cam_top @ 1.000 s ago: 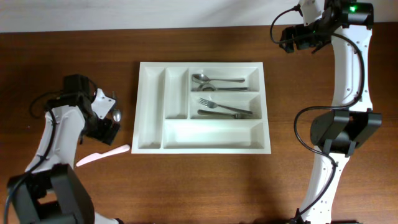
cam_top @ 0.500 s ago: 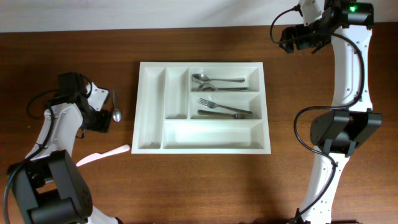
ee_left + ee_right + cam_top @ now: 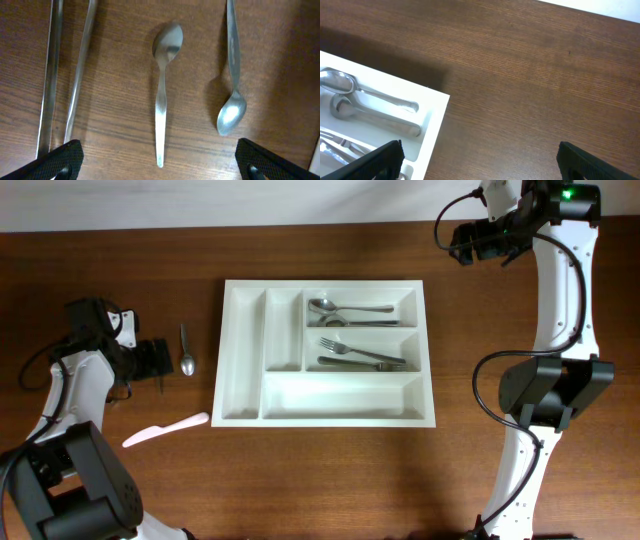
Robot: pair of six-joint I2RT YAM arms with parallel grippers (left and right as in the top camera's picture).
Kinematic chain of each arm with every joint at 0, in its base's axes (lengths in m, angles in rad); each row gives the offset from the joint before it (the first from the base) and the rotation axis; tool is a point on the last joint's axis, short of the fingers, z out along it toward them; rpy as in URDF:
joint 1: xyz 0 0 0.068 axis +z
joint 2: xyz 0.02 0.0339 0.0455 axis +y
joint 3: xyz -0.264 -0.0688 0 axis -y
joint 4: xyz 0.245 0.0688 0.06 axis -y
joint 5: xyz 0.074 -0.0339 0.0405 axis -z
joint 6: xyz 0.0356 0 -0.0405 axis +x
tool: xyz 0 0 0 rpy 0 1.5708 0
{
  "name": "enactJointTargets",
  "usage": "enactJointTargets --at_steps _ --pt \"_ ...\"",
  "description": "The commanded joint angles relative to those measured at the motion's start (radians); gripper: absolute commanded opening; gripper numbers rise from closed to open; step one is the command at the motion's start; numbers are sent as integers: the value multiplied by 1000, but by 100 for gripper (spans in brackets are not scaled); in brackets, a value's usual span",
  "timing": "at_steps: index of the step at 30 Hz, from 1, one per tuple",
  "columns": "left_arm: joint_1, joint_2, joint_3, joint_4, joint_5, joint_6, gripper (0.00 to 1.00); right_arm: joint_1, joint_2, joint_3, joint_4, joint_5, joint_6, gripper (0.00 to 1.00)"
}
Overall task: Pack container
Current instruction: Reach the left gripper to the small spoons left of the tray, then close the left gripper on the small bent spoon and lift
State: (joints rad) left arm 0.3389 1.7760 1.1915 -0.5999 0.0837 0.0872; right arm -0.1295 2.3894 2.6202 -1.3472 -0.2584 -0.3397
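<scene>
While the large white rectangular plastic cutlery tray (image 3: pixel 243 350) with 5 compartments lies at the middle of the brown wooden table (image 3: pixel 330 480), both pairs of fingers stand spread wide and hold nothing. Left of the tray, the left gripper (image 3: pixel 160 360) sits beside a small steel spoon (image 3: pixel 186 352), which lies flat between it and the tray's left wall. A pale pink plastic knife (image 3: pixel 165 429) lies off the tray's lower left corner, seen from overhead. Steel spoons (image 3: pixel 345 309) lie in the tray's top right compartment, steel forks (image 3: pixel 360 356) in the one below. The right gripper (image 3: pixel 462 242) hangs beyond the tray's upper right corner.
</scene>
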Motion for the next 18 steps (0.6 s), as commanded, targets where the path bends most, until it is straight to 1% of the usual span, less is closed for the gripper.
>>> enactJointTargets --at_steps 1,2,6,11,15,17,18 --pt "2 39 19 26 27 -63 90 -2 -28 14 0 5 9 99" --pt "2 47 19 34 24 -74 82 -2 -28 14 0 5 8 99" --pt "2 84 19 70 21 -100 80 -2 -28 14 0 5 9 99" --pt "2 128 19 101 21 -99 77 -2 -28 14 0 5 8 99" --pt "2 175 19 140 13 -99 77 -2 -28 14 0 5 9 99" --pt "2 198 19 162 2 -98 75 -2 -28 14 0 5 9 99" --pt "2 206 19 169 -2 -98 72 -2 -28 14 0 5 8 99"
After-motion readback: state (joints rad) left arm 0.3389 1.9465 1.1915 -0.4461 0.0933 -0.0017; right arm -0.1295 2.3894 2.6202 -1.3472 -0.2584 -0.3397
